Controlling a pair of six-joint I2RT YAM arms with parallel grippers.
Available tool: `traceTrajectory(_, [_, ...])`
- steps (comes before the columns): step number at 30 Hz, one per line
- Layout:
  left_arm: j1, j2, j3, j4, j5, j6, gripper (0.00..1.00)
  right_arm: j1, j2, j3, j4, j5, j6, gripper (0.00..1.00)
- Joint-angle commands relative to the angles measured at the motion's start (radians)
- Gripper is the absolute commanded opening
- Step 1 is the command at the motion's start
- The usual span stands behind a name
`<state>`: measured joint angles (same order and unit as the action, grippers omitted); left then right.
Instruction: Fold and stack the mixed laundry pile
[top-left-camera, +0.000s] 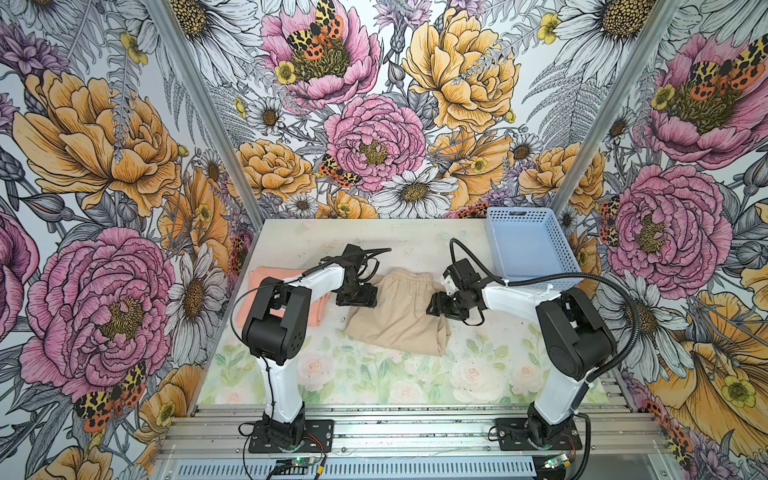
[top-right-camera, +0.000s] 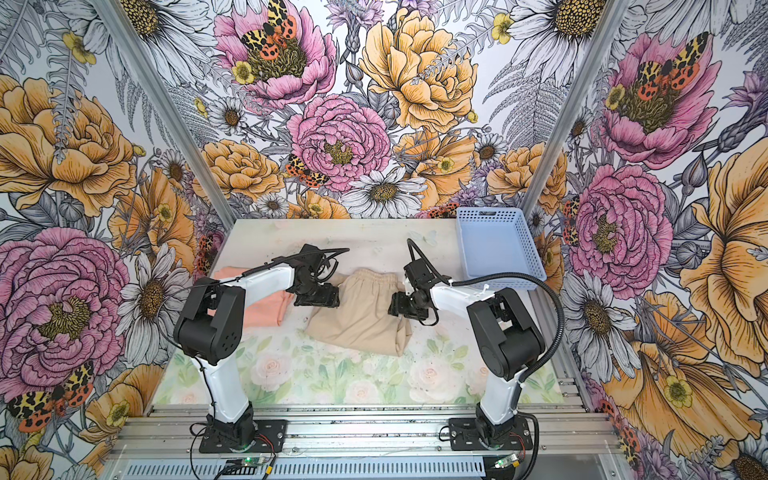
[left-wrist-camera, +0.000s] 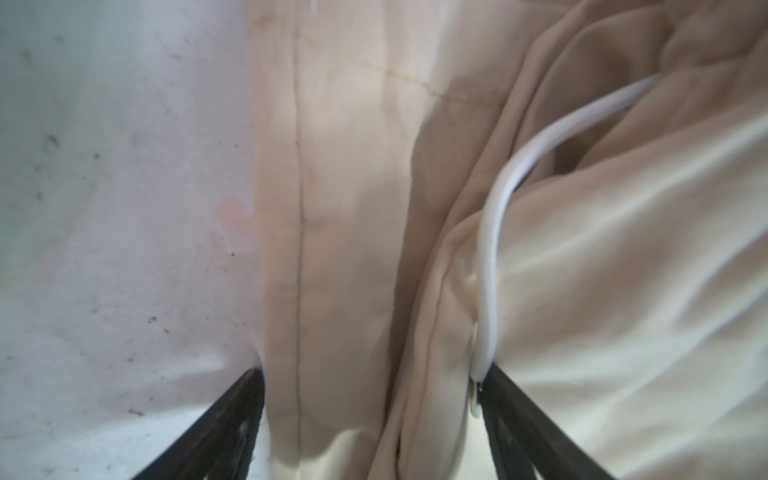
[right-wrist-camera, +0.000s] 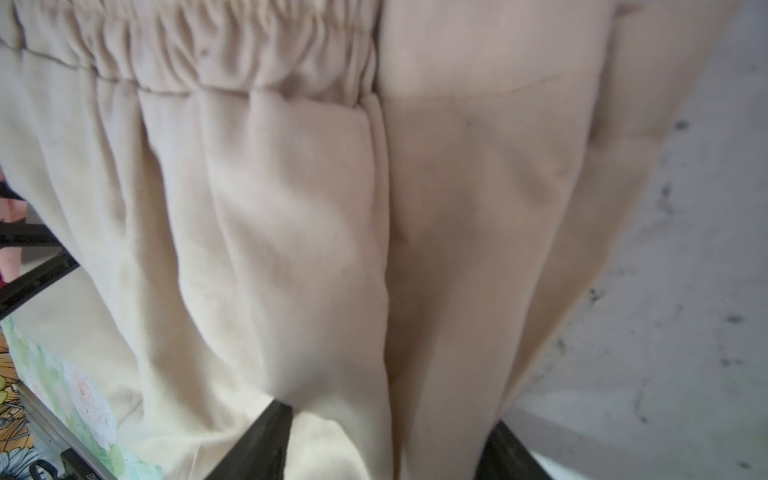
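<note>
Beige cloth fills both wrist views, close under the lenses. Taking the scene by size, the floral-printed table (top-left-camera: 374, 374) bears everything. At its middle lies the beige-tan garment (top-left-camera: 399, 320), a rumpled, roughly doubled slab with its gathered waistband (top-left-camera: 409, 276) toward the back wall. The light blue basket (top-left-camera: 519, 214) sits at the back right corner, with nothing visible inside it. The salmon-peach T-shirt (top-left-camera: 266, 276) lies at the table's left, partly under the left arm, and looks like a flat folded packet. By my judgement, half the job is done: the shirt is folded, while the beige piece needs its fold finished and the two stacked. The left gripper (left-wrist-camera: 374, 374) stands at the garment's left edge, its jaws parted astride a seamed band of cloth. The right gripper (right-wrist-camera: 386, 419) is at the opposite edge, its jaws likewise apart around a thick fold. Neither visibly pinches anything. The white drawstring (left-wrist-camera: 494, 232) curls against one left finger.
</note>
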<state>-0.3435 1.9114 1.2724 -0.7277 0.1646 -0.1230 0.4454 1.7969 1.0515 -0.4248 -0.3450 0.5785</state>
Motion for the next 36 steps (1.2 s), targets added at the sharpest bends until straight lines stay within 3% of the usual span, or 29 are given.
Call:
traceTrajectory(1, [0.0, 0.021, -0.034, -0.018, 0.058, -0.003, 0.77, 0.005, 0.071, -0.021, -0.006, 0.006, -0.011, 0.61])
traceTrajectory(6, [-0.005, 0.041, -0.036, -0.015, 0.084, -0.008, 0.58, 0.005, 0.084, -0.02, 0.012, -0.006, -0.011, 0.4])
traceTrajectory(10, [-0.002, 0.035, -0.04, -0.005, 0.092, -0.018, 0.35, 0.004, 0.078, -0.012, 0.014, -0.017, -0.015, 0.17])
traceTrajectory(13, [0.007, 0.022, -0.048, 0.013, 0.111, -0.029, 0.17, 0.006, 0.07, -0.002, 0.014, -0.034, -0.016, 0.05])
traceTrajectory(16, [0.02, 0.004, -0.062, 0.051, 0.142, -0.048, 0.0, 0.013, 0.063, 0.017, 0.013, -0.056, -0.019, 0.0])
traceTrajectory(20, [0.031, -0.052, -0.077, 0.081, 0.146, -0.068, 0.0, 0.03, 0.043, 0.055, 0.012, -0.081, -0.01, 0.0])
traceTrajectory(27, [0.108, -0.278, -0.09, 0.079, 0.132, -0.084, 0.0, 0.061, -0.011, 0.16, 0.012, -0.11, 0.038, 0.0])
traceTrajectory(36, [0.261, -0.417, 0.011, -0.12, 0.074, 0.012, 0.0, 0.16, 0.064, 0.41, 0.012, -0.136, 0.094, 0.0])
